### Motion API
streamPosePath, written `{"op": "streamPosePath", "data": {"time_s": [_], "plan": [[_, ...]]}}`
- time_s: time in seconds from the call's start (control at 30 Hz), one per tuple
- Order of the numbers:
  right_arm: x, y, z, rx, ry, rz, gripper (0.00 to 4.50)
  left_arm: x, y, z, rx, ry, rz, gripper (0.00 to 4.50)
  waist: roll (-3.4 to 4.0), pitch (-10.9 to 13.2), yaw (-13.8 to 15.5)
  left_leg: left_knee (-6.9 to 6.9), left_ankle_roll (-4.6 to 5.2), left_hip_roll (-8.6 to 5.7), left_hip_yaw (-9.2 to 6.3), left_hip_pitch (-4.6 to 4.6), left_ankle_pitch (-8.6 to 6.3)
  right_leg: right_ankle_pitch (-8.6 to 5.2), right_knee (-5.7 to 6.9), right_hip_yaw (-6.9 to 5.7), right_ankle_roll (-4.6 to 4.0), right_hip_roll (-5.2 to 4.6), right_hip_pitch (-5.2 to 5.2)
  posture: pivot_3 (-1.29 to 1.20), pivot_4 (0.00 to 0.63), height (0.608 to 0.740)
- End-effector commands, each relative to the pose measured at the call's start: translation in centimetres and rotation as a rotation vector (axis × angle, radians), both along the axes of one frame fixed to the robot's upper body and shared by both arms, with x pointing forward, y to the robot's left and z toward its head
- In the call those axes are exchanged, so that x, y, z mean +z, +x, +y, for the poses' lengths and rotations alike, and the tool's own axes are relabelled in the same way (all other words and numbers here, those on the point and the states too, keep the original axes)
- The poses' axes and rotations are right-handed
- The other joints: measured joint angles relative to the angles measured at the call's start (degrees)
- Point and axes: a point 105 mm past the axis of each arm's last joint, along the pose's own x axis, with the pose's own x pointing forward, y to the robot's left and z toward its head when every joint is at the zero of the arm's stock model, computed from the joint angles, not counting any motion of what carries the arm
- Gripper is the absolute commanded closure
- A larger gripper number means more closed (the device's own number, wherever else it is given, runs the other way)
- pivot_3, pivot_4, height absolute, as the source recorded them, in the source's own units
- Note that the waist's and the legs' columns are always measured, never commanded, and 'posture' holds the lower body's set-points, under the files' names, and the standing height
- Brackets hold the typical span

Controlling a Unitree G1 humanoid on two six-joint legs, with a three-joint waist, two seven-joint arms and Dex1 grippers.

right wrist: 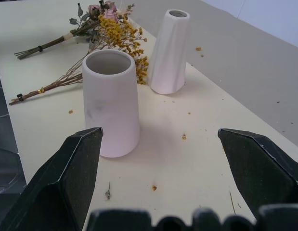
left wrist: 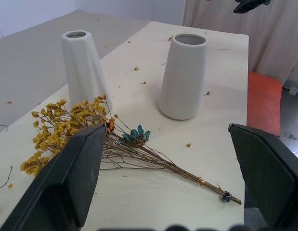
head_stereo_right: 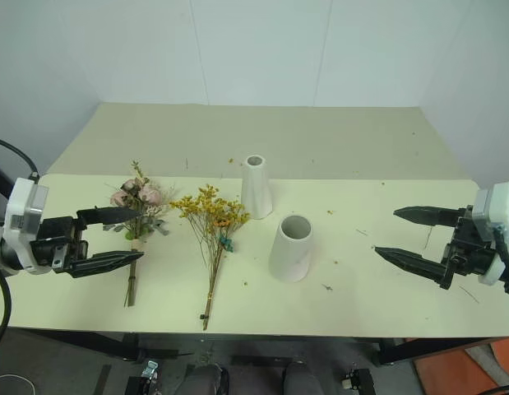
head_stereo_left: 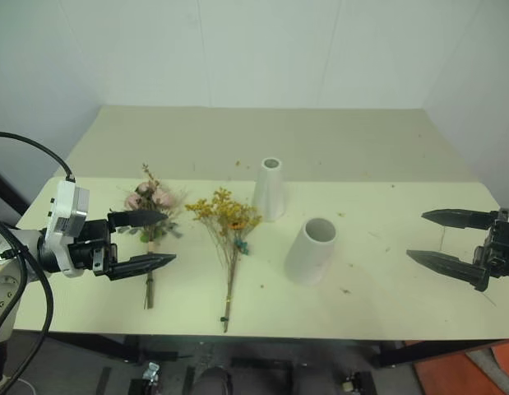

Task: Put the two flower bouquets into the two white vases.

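Meanwhile both empty grippers, left and right, gape wide over opposite table ends.

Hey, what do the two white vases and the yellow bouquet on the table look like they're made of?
The tall, slim white vase and the shorter, wide-mouthed white vase look like matte ceramic or plaster: dull and glare-free, with a thick rim on the shorter one; moulded plastic is possible. The yellow bouquet with thin brown stems looks like real dried flowers: wiry stalks, with shed crumbs scattered on the cream table.
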Motion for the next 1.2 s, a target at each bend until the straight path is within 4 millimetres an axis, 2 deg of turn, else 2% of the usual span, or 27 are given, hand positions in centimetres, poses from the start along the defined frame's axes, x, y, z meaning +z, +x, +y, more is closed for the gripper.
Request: {"op": "streamPosePath", "data": {"time_s": [0.03, 0.3, 0.4, 0.57, 0.77, 0.97, 1.07, 1.2], "plan": [[0.9, -0.1, 0.2, 0.010, -0.006, -0.045, 0.00, 1.0, -0.4, 0.0, -0.009, 0.014, -0.035, 0.07, 0.00, 0.00, 0.01, 0.00, 0.00, 0.00, 0.00, 0.00, 0.00, 0.00, 0.00, 0.00, 0.00, 0.00, 0.00, 0.00, 0.150, 0.740], [0.9, -0.1, 0.2, 0.009, -0.005, -0.048, 0.00, 0.9, -0.3, -0.1, -0.003, 0.012, -0.027, 0.07, 0.00, 0.00, 0.00, 0.00, 0.00, 0.00, 0.00, 0.00, 0.00, 0.00, 0.00, 0.00, 0.00, 0.00, 0.00, 0.00, 0.150, 0.740], [0.8, -0.1, 0.2, 0.010, -0.003, -0.047, 0.00, 0.5, 0.2, 0.0, 0.054, 0.041, -0.009, 0.07, 0.00, 0.00, 0.00, 0.00, 0.00, 0.00, 0.00, 0.00, 0.00, 0.00, 0.00, 0.00, 0.00, 0.00, 0.00, 0.00, 0.150, 0.740], [0.7, 0.2, 0.4, 0.012, 0.002, -0.044, 0.00, -1.0, 1.4, -0.2, 0.227, 0.211, 0.063, 0.07, 0.00, 0.00, 0.00, 0.00, 0.00, 0.00, -0.01, 0.00, 0.00, 0.00, 0.00, 0.01, 0.00, -0.01, 0.00, 0.00, 0.150, 0.740], [0.8, 0.7, 0.4, 0.019, 0.003, -0.039, 0.00, -0.9, 2.1, -0.4, 0.387, 0.336, 0.145, 0.07, -0.03, 0.02, -0.03, 0.00, 0.00, 0.00, -0.01, 0.00, 0.00, 0.00, 0.03, 0.01, 0.00, 0.01, -0.01, 0.00, 0.150, 0.740], [0.9, 1.0, 0.4, 0.028, 0.002, -0.035, 0.00, -1.2, 3.1, 0.6, 0.649, 0.495, 0.370, 0.07, -0.05, 0.03, 0.04, 0.01, 0.00, -0.04, -0.03, -0.03, 0.00, -0.01, 0.05, 0.00, 0.02, 0.02, -0.01, 0.00, 0.150, 0.740], [0.9, 1.1, 0.5, 0.031, 0.003, -0.035, 0.00, -1.5, 3.5, 0.8, 0.701, 0.516, 0.412, 0.07, -0.04, 0.02, -0.15, -0.01, 0.00, -0.07, -0.03, -0.02, 0.00, -0.02, 0.05, 0.00, 0.04, 0.01, -0.01, 0.00, 0.150, 0.740], [0.8, 1.2, 0.6, 0.035, 0.005, -0.034, 0.00, -3.2, 4.5, 1.9, 0.781, 0.513, 0.501, 0.07, -0.04, 0.03, -0.54, -0.02, 0.01, -0.04, -0.03, -0.01, 0.00, -0.02, 0.10, 0.02, 0.03, 0.03, -0.07, 0.00, 0.150, 0.740]]}}
